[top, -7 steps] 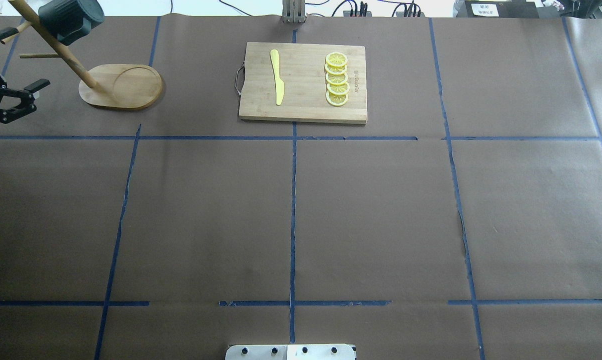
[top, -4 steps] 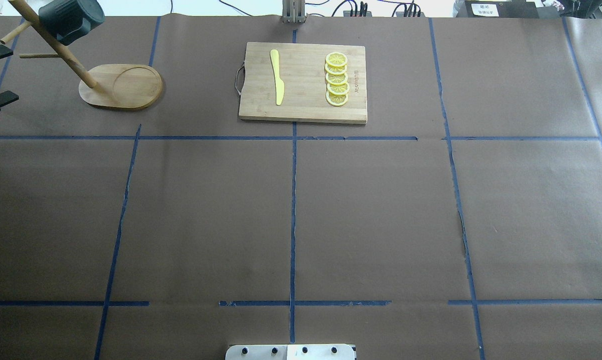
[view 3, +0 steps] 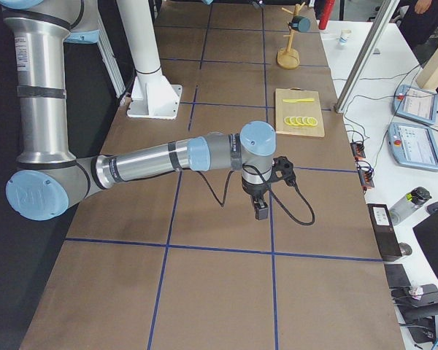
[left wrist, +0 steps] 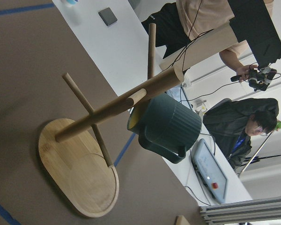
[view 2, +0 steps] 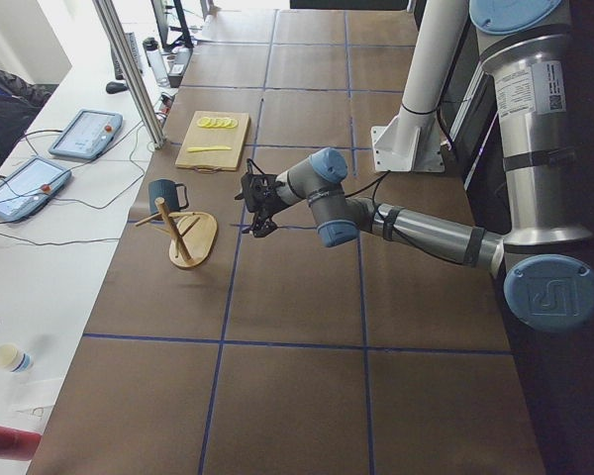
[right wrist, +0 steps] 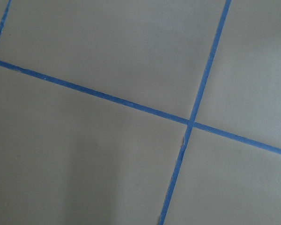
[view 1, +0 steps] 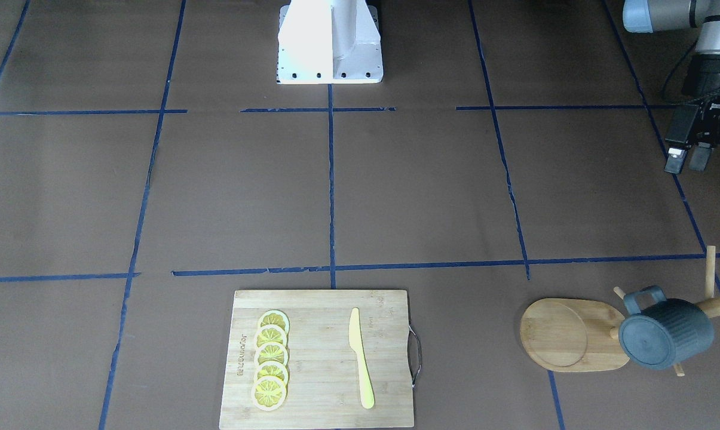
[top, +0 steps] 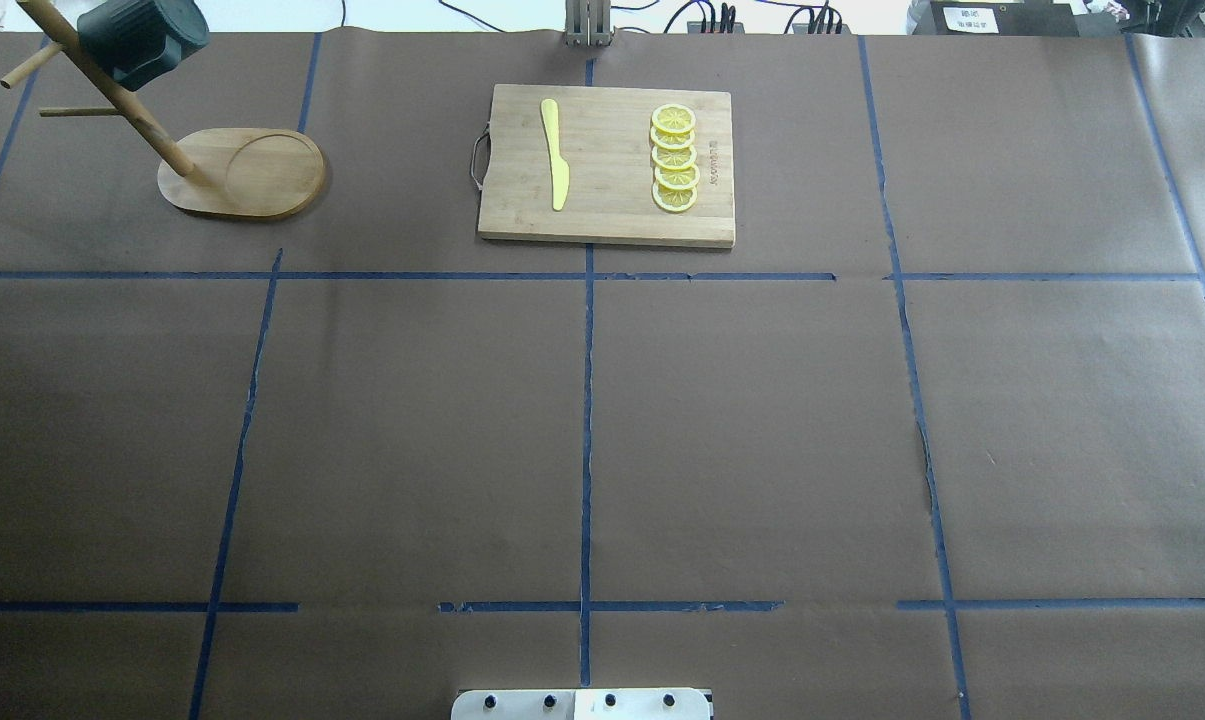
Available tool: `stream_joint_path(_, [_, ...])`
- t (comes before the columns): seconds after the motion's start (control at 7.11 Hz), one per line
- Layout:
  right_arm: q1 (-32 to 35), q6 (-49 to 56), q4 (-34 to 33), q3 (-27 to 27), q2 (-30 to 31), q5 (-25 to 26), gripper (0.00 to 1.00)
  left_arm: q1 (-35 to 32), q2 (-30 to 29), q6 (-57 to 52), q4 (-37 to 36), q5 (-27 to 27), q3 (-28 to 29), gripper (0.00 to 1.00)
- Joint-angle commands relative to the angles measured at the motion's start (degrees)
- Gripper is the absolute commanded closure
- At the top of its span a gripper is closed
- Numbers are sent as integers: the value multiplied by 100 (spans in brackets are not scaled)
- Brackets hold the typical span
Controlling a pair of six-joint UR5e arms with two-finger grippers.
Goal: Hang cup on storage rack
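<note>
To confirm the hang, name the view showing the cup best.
Left wrist-mounted: the cup is large, hanging on the storage rack. Front-facing shows mainly its base; overhead a corner glimpse; side views, tiny; right wrist, nothing.

Left fingers point(view 2: 257, 228) are clear of every object; their spread cannot be judged from this angle. Just ahead of the fingers, near but not touching, the storage rack point(view 2: 191, 240) stands upright on the surface point(view 2: 297, 297). The cup point(view 2: 164, 193) hangs on a peg on the rack's side away from the fingers. Well apart from the fingers, farther along the surface, a cutting board point(view 2: 214, 137) carries lemon slices point(view 2: 216, 123) and a yellow knife point(view 2: 209, 148).
</note>
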State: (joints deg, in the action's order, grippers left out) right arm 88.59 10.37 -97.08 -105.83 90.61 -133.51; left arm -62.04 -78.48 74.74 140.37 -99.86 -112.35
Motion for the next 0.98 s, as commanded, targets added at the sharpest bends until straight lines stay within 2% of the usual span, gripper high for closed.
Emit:
stream_joint_path(0.0, [0, 0, -4, -8, 0, 0, 0, -763, -175, -2113, -1479, -850, 11, 0])
stream_joint_path(0.14, [0, 0, -4, 1, 9, 0, 0, -809, -176, -2879, -1878, -912, 46, 0])
stream_joint_path(0.42, [9, 0, -4, 27, 26, 0, 0, -1307, -298, -4477, -3184, -1639, 283, 0])
stream_joint_path(0.7, [0, -8, -13, 97, 35, 0, 0, -1835, -605, -6323, -4389, -2193, 817, 0])
stream_joint_path(0.84, [0, -8, -13, 123, 35, 0, 0, -2151, -668, -7097, -4630, -2605, 1142, 0])
